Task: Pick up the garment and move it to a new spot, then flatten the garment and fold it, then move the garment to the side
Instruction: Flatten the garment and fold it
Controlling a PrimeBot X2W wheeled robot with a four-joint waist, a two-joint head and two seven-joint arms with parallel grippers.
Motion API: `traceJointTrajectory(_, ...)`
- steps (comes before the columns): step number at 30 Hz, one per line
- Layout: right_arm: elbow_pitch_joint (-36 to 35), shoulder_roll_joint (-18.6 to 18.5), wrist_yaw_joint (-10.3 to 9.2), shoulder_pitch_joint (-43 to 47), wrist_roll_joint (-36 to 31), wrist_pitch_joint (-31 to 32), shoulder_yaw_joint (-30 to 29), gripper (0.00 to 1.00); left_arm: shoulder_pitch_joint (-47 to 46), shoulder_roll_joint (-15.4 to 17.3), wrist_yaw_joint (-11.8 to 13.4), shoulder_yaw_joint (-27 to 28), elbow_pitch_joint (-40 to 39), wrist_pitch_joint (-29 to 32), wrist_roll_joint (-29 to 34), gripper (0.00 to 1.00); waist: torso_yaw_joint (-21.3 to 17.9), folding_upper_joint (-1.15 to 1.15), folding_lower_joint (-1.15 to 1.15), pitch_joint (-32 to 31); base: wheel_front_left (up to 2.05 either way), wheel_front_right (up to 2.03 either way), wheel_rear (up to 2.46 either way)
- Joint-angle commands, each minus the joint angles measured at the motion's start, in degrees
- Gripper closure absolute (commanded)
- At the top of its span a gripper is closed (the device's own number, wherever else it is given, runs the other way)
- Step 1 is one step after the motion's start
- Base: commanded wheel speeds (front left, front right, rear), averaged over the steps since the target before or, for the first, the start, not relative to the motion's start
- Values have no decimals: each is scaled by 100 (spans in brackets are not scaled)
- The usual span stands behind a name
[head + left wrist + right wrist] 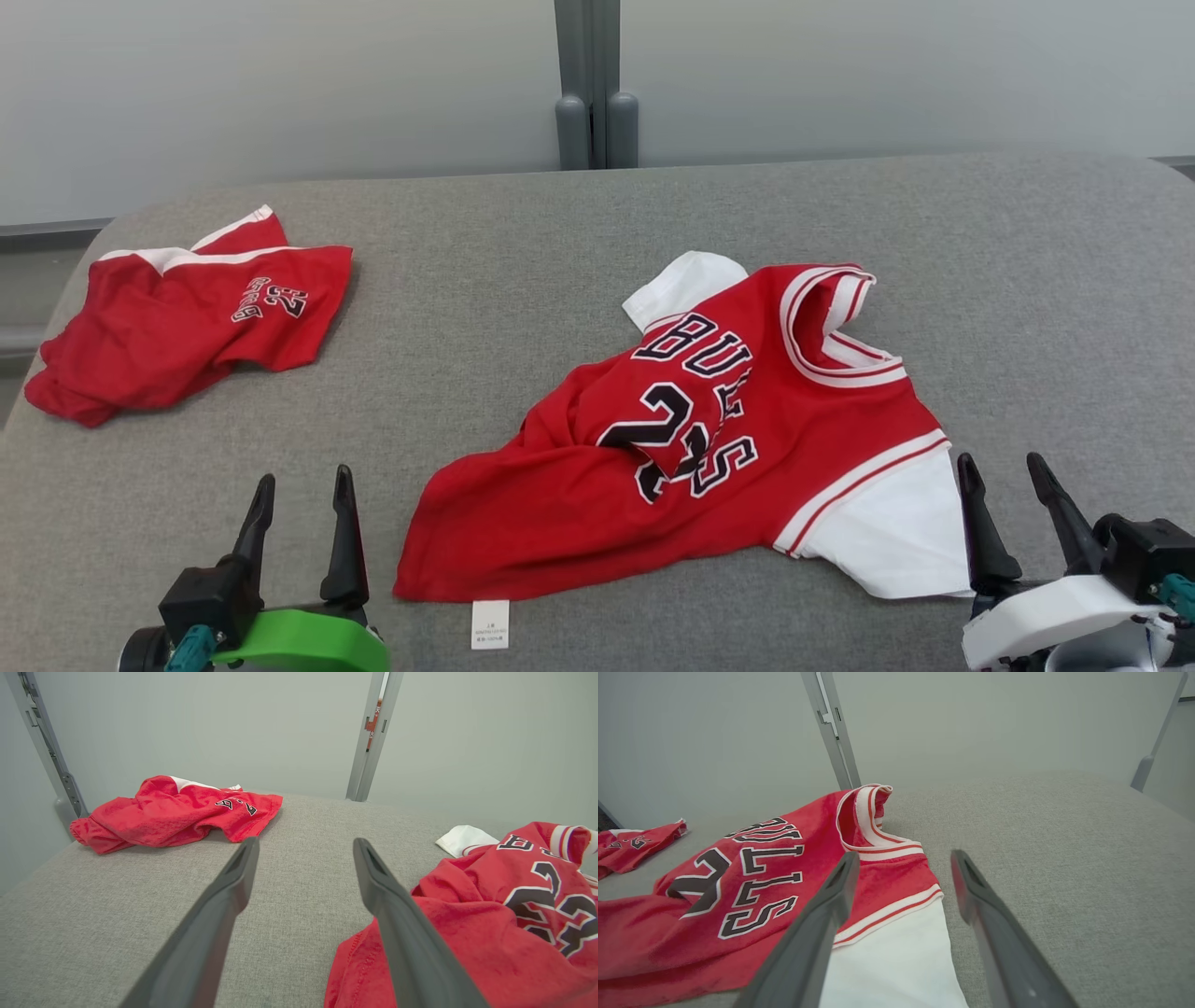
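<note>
A grey fabric table (523,243) under a pale wall carries the rumpled red jersey (747,420) just off centre toward 4 o'clock, with red shorts (187,317) at 10. The left gripper (305,476) at 7 and the right gripper (1001,459) at 5 stand released and empty. Pinching only one layer of the doubled-over cloth would likely bunch the jersey further.

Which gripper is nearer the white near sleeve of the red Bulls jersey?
Right. The right gripper sits at the white sleeve's outer edge; the left gripper is across the red Bulls jersey, off its hem corner.
</note>
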Motion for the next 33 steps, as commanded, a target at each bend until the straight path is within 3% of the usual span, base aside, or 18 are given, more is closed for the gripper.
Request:
traceJointTrajectory(1, -31, 14, -2, -89, -71, -133, 50, 0, 76, 10, -39, 37, -4, -2, 41, 0, 37, 0, 0, -35, 0, 0, 0)
traceJointTrajectory(11, 119, 131, -2, -255, -310, -565, 294, 0, 136, 10, -106, 218, -16, -2, 215, 0, 108, 0, 0, -181, 0, 0, 0)
traceJointTrajectory(33, -250, 272, -1, 22, -526, -611, 267, 0, 324, 10, -196, 310, -57, -2, 405, 0, 137, 0, 0, -361, 0, 0, 0)
